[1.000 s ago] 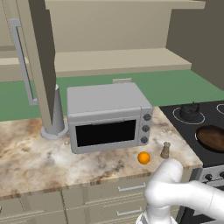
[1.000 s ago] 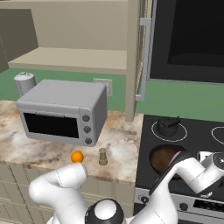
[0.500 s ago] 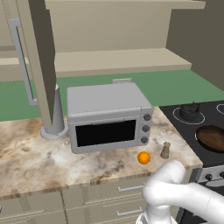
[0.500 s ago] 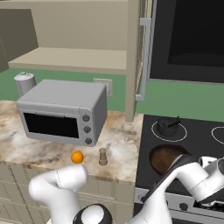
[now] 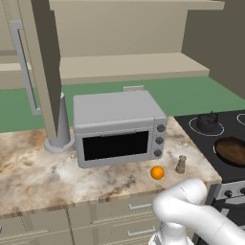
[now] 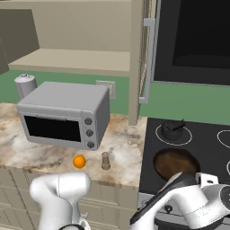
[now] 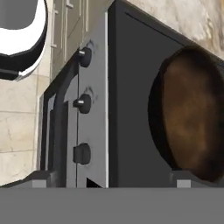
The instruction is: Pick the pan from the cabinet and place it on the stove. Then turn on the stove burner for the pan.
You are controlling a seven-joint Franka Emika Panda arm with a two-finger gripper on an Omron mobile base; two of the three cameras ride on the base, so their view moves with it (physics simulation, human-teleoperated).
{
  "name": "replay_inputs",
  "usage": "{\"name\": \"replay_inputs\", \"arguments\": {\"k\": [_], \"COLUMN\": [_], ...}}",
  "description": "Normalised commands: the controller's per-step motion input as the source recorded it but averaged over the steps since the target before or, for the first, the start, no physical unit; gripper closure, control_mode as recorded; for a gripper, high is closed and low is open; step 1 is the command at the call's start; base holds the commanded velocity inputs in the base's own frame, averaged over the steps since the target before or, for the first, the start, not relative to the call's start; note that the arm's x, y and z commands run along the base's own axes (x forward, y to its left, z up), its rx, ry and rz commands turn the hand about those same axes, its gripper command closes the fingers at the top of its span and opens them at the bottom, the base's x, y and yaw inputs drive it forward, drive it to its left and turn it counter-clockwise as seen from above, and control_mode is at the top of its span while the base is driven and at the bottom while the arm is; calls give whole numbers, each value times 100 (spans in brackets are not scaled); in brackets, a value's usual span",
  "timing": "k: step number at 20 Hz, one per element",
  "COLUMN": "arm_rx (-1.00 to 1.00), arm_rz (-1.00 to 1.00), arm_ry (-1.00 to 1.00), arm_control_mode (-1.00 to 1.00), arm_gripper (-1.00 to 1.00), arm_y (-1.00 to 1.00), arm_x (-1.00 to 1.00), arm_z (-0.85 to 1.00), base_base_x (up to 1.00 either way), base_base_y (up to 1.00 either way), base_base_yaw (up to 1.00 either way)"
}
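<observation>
The dark brown pan [image 6: 176, 162] lies flat on the black glass stove [image 6: 211, 143], at its front left; it also appears at the right edge of the left base view as the pan [image 5: 232, 150]. The stove burner ring beneath it is covered. In the hand view my gripper [image 7: 111, 181] is open, its fingertips [image 7: 41, 177] wide apart with nothing between them. It faces the stove's silver front panel [image 7: 94, 127] with three dark knobs [image 7: 83, 103], and the pan [image 7: 192, 113] sits to the right. The cabinet [image 5: 45, 72] stands open with a bare shelf [image 5: 129, 64].
A small dark lidded pot [image 6: 171, 129] sits on the rear left ring. On the marble counter [image 5: 38, 177] stand a grey microwave [image 5: 119, 127], an orange [image 5: 157, 172], a pepper shaker [image 5: 181, 164] and a grey canister [image 5: 60, 124]. The oven door handle [image 7: 57, 113] runs below the knobs.
My wrist has sunk a little lower in front of the stove's front panel. The pan and the counter items have not moved.
</observation>
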Motion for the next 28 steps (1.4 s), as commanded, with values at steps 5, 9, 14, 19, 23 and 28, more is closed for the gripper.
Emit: {"name": "replay_inputs", "arguments": {"k": [5,9,14,19,23,28], "arm_rx": [13,17,14,10,23,34], "arm_rz": [2,5,5,3,-1,-8], "arm_ry": [-13,-12,-13,-13,-17,-14], "arm_control_mode": [-100,-100,-100,-100,-100,-100], "arm_gripper": [-100,-100,-100,-100,-100,-100], "arm_y": [55,64,68,59,30,12], "arm_x": [-57,-46,-31,-3,0,0], "arm_z": [0,-4,-9,-1,-3,-21], "base_base_x": [0,0,0,0,0,0], "base_base_y": [0,0,0,0,0,0], "base_base_yaw": [0,0,0,0,0,0]}}
